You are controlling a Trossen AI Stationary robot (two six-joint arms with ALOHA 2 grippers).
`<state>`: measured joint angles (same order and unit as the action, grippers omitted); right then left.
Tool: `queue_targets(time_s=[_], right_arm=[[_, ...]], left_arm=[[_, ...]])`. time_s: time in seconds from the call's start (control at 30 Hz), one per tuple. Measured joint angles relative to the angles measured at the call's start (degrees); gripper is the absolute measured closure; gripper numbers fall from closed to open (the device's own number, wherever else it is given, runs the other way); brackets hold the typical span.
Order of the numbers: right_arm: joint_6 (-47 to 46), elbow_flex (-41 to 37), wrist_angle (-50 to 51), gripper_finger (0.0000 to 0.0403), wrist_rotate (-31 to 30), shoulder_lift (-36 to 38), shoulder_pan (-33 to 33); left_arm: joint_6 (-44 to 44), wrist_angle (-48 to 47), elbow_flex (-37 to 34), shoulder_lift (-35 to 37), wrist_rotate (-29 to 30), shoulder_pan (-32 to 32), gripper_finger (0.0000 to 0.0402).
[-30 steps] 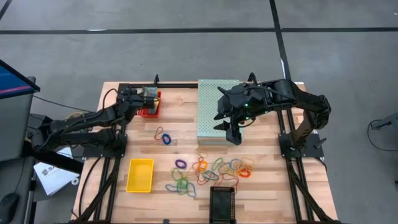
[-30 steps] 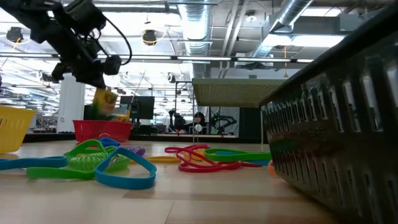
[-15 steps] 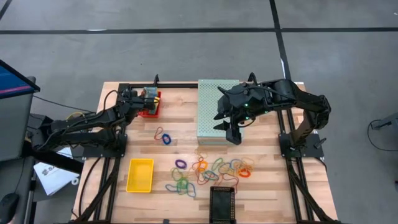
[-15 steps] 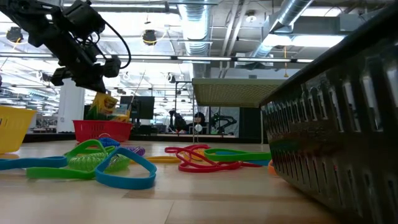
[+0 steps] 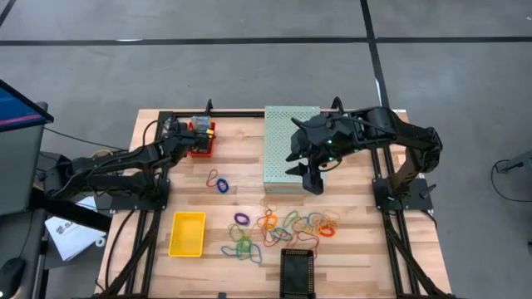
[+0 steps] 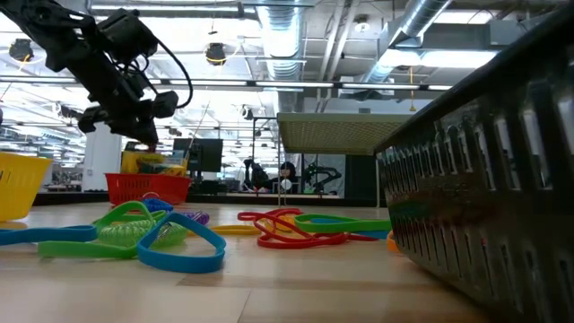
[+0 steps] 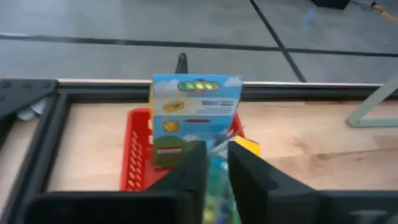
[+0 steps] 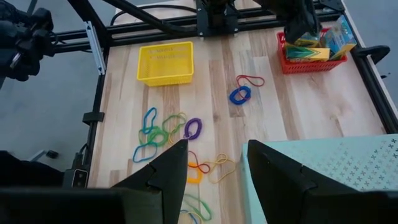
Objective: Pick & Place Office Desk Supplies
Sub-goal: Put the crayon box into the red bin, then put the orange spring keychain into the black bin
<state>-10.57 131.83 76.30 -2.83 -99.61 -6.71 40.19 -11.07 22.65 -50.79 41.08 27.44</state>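
Observation:
My left gripper [image 5: 189, 134] [image 6: 143, 135] [image 7: 216, 168] reaches down into the red basket [image 5: 202, 148] [image 6: 148, 187] at the table's far left and is opening to release a small crayon box. Another crayon box with a blue back [image 7: 196, 115] stands upright in that basket, and more boxes [image 8: 311, 46] lie in it. Several coloured rubber bands [image 5: 283, 226] [image 6: 161, 233] [image 8: 168, 134] lie loose near the table's near edge. A blue and a purple-red band [image 5: 219, 181] [image 8: 242, 93] lie apart from them. My right gripper [image 5: 307, 176] [image 8: 214, 168] hangs open over the pale green box's near corner. My left gripper is letting go of a crayon box between its two fingers, coming from above and slanting down toward the far edge. Only a blue-green strip of the box [image 7: 216, 186] shows in the narrow gap. The box's yellow top [image 6: 143, 162] sits at the basket's rim, below the fingers.
A large pale green perforated box [image 5: 291, 148] [image 8: 323, 168] stands at the table's far middle. A yellow basket [image 5: 187, 234] [image 6: 18, 184] [image 8: 165, 62] sits near the left. A black basket [image 5: 298, 270] [image 6: 484, 179] sits at the near edge. Bare wood lies between the baskets.
My left gripper has come down with the yellow-green crayon box from above the red basket. The box tipped on the way and now sits inside the basket.

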Motion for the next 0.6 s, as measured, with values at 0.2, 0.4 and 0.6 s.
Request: queue_targets(time_s=[0.2, 0.4, 0.6], right_arm=[[0.0, 0.0, -0.01, 0.0239, -0.02, 0.0, -0.1], [0.0, 0.0, 0.0, 0.0239, -0.2, 0.0, 0.02], [0.0, 0.0, 4.54, 0.0239, -4.27, 0.37, -0.19]], left_arm=[[0.27, 2.74, 0.13, 2.32, 0.42, -0.09, 0.0224], [-7.09, 10.52, 2.0, 7.99, -2.09, -0.2, 0.0171], [-14.27, 21.83, 3.76, 13.32, -18.04, -0.2, 0.019]])
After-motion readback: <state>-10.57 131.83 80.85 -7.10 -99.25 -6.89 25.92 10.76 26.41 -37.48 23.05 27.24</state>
